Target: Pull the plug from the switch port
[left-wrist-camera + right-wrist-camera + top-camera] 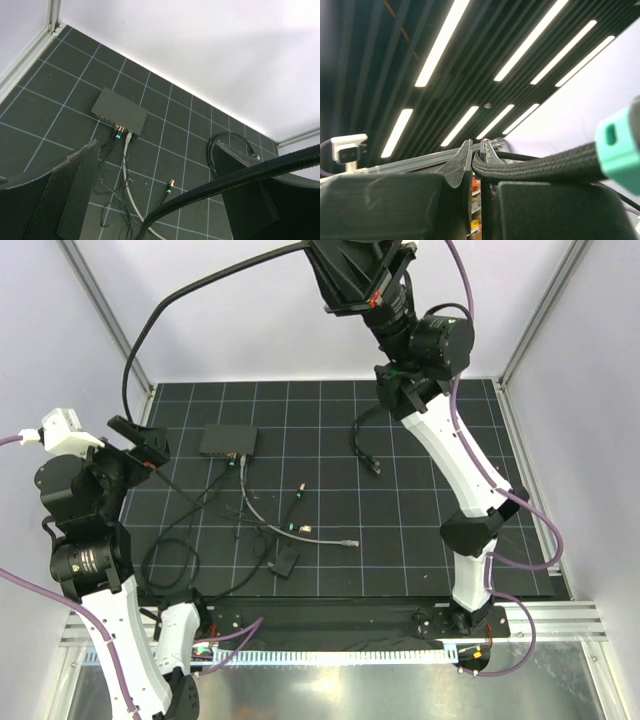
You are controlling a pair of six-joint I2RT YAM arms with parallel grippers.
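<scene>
White walls stand around a black mat (400,540) with thin pale grid lines, and that mat covers the counter. Far back on the left side of the mat I see the switch (228,440), a flat dark grey box with a ridged near side. Along its near edge, dark plugs (119,134) with green tips and a pale grey cable (126,175) sit in its ports. The grey cable snakes off toward the middle of the mat, and thin black wires (208,490) loop around it. A small black block (286,562) lies nearer the front on one thin wire. A little gold-tipped connector (170,184) lies loose on the mat. A curled black cable (365,450) lies to the right, well apart from the switch. My left gripper (156,150) hangs over the left edge of the mat with its rough dark fingers (70,200) spread wide, gripping nothing. A thick black woven cable (235,180) cuts across its view, between it and the mat. My right arm is lifted high, and the right gripper (477,150) is pinched tight on that woven cable, which has a blue-green end piece (620,145). Long ceiling lights (440,45) glow above it.
</scene>
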